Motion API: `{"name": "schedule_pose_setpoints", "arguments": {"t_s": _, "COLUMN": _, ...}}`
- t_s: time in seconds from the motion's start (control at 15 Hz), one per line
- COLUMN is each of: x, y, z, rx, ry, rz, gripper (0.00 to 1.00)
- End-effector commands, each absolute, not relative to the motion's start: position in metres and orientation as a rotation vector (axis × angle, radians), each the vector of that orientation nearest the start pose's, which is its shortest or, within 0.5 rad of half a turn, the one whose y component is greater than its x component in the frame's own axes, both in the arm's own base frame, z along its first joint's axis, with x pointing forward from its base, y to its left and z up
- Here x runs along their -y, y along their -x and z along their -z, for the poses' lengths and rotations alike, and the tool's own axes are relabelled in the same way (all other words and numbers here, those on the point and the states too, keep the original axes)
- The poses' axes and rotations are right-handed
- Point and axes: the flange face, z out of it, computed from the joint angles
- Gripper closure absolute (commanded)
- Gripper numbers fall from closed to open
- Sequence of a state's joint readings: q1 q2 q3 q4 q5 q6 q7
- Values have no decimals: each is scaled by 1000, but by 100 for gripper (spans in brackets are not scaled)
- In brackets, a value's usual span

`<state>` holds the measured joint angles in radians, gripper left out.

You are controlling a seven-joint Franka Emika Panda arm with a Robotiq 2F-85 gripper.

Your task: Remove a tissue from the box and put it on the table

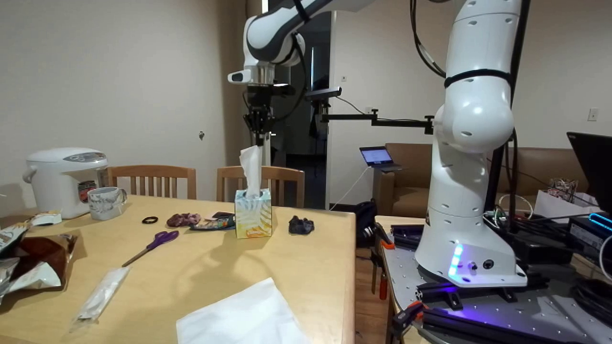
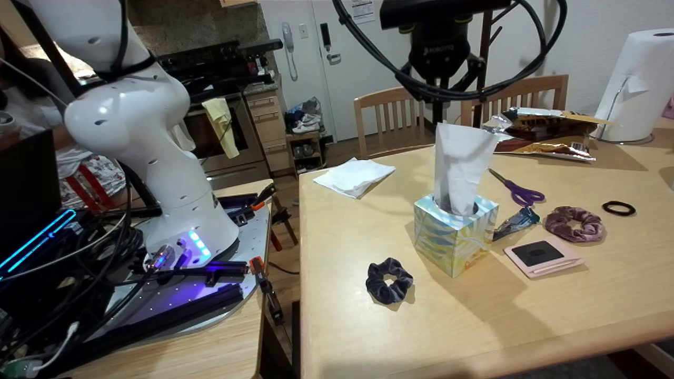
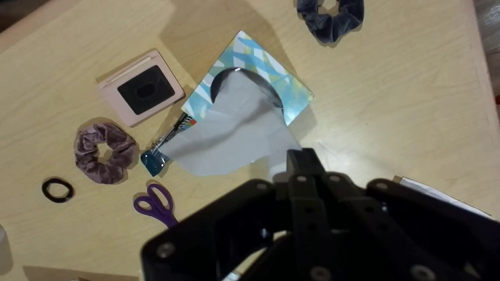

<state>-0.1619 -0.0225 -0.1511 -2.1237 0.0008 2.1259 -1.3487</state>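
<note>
While arm (image 1: 272, 38) extends over table (image 1: 325, 267), jaws point straight down, clamped on tissue (image 2: 459, 166).

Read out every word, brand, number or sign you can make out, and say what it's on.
"ROBOTIQ": on the gripper, in an exterior view.
Possibly "KIND", blurred: on the wrapper, in the wrist view.
Too small or blurred to read: the text on the box, the foil bag, the door notice, the white appliance and the laptop.
</note>
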Motion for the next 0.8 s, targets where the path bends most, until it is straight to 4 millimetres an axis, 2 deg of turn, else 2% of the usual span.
{"name": "schedule_pose_setpoints", "arguments": {"t_s": 0.0, "x": 163, "y": -497, "z": -461, "rx": 1502, "ry": 2835, "rz": -3, "gripper": 100}}
{"name": "schedule_pose_setpoints", "arguments": {"t_s": 0.27, "x": 157, "y": -483, "z": -501, "rx": 1450, "ry": 2909, "rz": 31, "gripper": 100}}
{"name": "schedule_pose_setpoints", "arguments": {"t_s": 0.47, "x": 145, "y": -473, "z": -525, "rx": 1418, "ry": 2932, "rz": 57, "gripper": 100}}
{"name": "schedule_pose_setpoints", "arguments": {"t_s": 0.73, "x": 121, "y": -461, "z": -541, "rx": 1389, "ry": 2922, "rz": 77, "gripper": 100}}
